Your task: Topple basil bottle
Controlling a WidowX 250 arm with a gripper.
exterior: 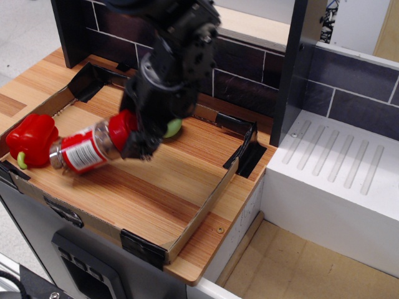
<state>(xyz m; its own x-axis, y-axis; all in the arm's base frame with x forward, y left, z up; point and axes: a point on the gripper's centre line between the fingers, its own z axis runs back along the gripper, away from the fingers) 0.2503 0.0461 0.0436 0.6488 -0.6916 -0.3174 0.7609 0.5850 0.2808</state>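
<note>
The basil bottle (85,150) is a clear jar with a red cap and a red-and-white label. It lies almost on its side on the wooden tray (168,187), with its base toward the red bell pepper (32,139) and its cap toward the right. My black gripper (133,138) reaches down from the upper right and is shut on the bottle's cap end. The arm hides most of the pale green round fruit (173,128) behind it.
The tray has low cardboard walls with black corner brackets (246,149). A dark tiled back wall (249,75) stands behind it. A white ribbed drainer (340,168) sits to the right, beyond a black post (296,68).
</note>
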